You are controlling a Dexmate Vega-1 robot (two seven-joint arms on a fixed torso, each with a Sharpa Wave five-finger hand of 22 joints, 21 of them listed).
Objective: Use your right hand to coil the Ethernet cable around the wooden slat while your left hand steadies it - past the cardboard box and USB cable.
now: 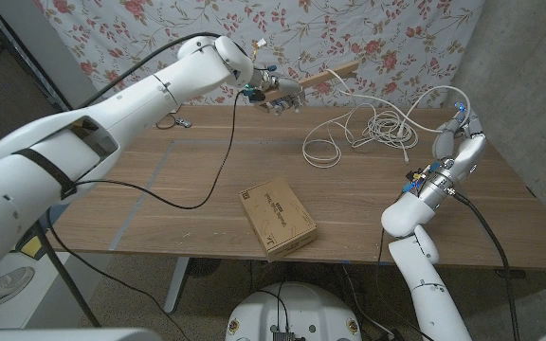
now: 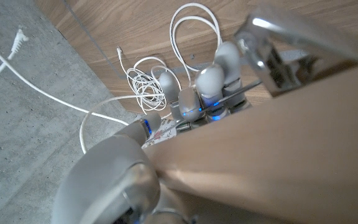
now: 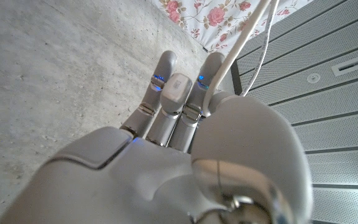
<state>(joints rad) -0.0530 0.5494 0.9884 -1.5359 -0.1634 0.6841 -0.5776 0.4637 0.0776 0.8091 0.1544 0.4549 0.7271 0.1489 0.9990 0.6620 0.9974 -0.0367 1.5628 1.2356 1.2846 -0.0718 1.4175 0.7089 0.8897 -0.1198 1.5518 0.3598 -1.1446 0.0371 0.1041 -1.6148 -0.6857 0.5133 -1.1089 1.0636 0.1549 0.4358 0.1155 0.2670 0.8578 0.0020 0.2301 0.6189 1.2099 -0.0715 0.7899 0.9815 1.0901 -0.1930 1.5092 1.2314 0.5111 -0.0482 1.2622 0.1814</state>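
Observation:
My left hand (image 1: 273,93) holds the wooden slat (image 1: 322,75) up above the table's far edge, its free end slanting up to the right. In the left wrist view the slat (image 2: 278,149) runs broad across my fingers (image 2: 210,81). The white Ethernet cable (image 1: 377,128) lies in a loose tangle on the table right of the slat. One strand arcs up to my right hand (image 1: 458,133), which grips it near the table's right edge. The right wrist view shows the cable (image 3: 241,43) passing between the fingers of that hand (image 3: 185,124).
The cardboard box (image 1: 276,219) lies near the table's front middle. Bare table lies between the box and the tangle. A black cable (image 1: 197,189) trails over the table's left half. A small connector (image 1: 183,121) sits at the far left.

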